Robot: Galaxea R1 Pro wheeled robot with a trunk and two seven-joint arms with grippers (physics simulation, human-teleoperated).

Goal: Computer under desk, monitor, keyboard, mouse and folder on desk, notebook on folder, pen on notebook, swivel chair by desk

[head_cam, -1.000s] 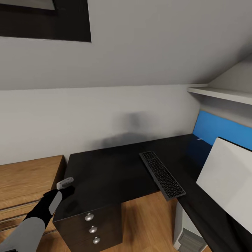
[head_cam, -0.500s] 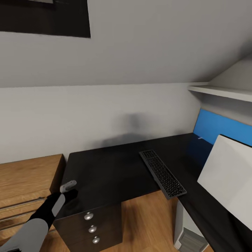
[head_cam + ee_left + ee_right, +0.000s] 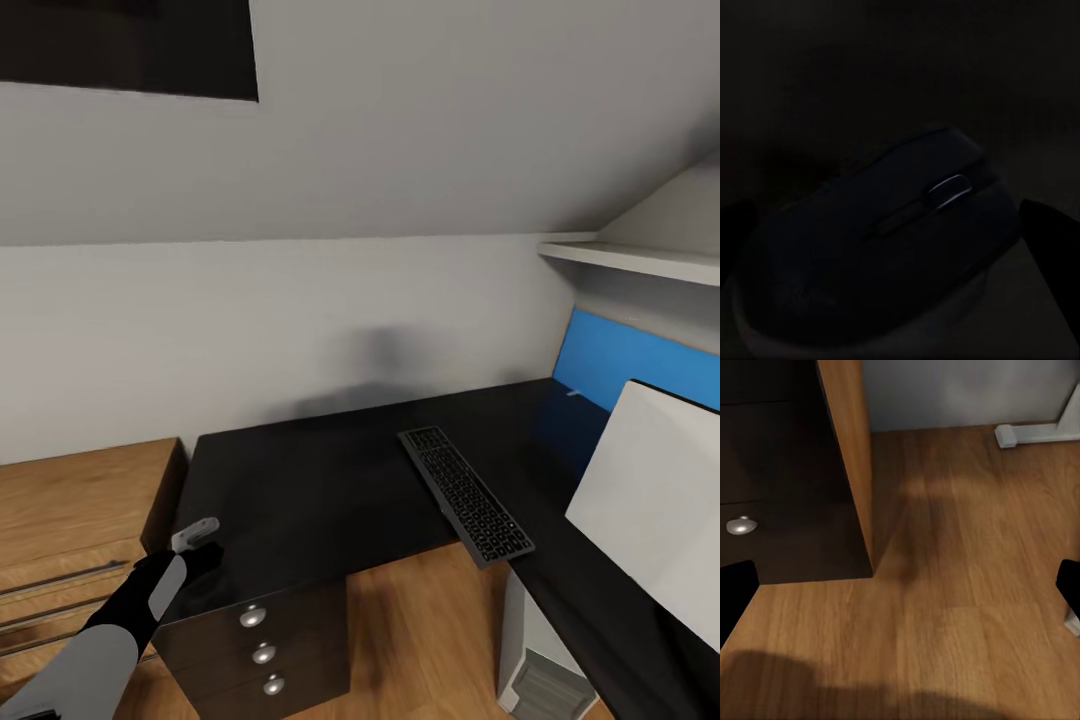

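Over the last second my left gripper [image 3: 196,545] has eased a little lower and rightward at the desk's [image 3: 330,490] front left corner. The pale mouse [image 3: 195,531] in it has kept about the same tilt. My head camera has tilted slightly, so the dark window frame [image 3: 128,50] sits higher.

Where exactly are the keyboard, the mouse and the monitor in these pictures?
keyboard [image 3: 466,495], head view, middle of its keys.
mouse [image 3: 892,247], left wrist view, its dark top shell.
monitor [image 3: 650,510], head view, its white back panel.
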